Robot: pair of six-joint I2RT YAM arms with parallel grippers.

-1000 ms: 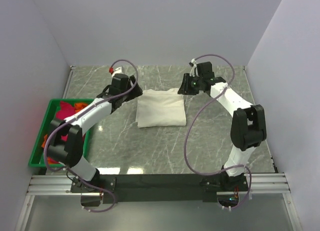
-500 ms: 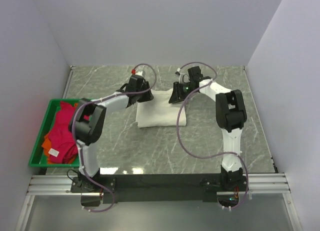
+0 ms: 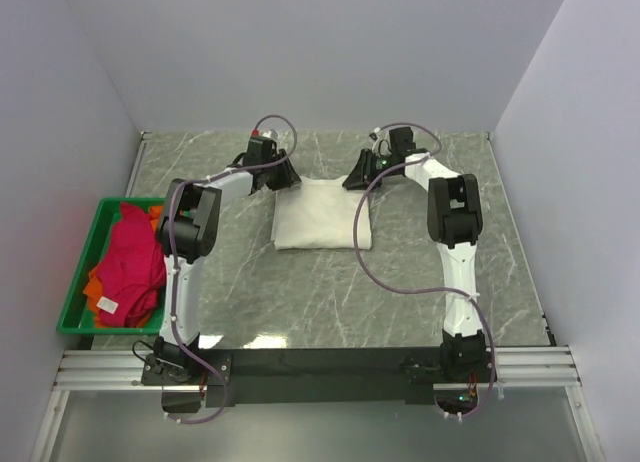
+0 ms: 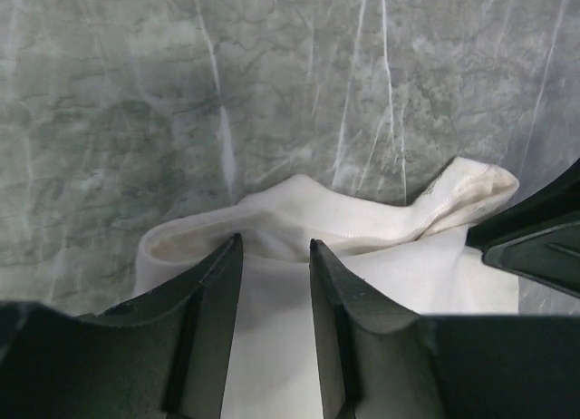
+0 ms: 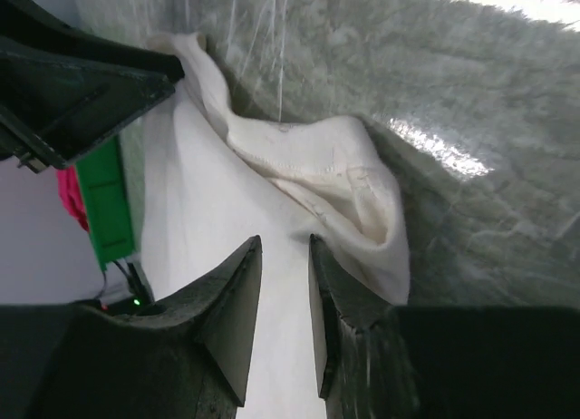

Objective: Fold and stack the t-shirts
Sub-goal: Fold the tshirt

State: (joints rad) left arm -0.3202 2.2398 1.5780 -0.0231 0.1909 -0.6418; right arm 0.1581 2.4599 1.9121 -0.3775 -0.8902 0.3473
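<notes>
A cream t-shirt (image 3: 322,217) lies folded into a rectangle in the middle of the marble table. My left gripper (image 3: 285,179) sits at its far left corner and my right gripper (image 3: 356,178) at its far right corner. In the left wrist view the left gripper (image 4: 275,242) is partly open over the cream t-shirt (image 4: 362,219), whose hem bunches up just past the tips. The right gripper (image 5: 285,240) is likewise slightly open over a raised fold of the cream t-shirt (image 5: 317,156). A crimson-pink t-shirt (image 3: 130,262) and an orange t-shirt (image 3: 95,282) lie in the crate.
A green plastic crate (image 3: 72,287) stands at the table's left edge. Grey walls close in the back and both sides. Both arms stretch far forward, with their cables looping above the cloth. The rail with the arm bases (image 3: 320,367) runs along the near edge.
Both arms have reached further out to the far corners of the cream t-shirt. The left gripper has narrowed from wide open over the cloth. The right gripper has narrowed slightly.
</notes>
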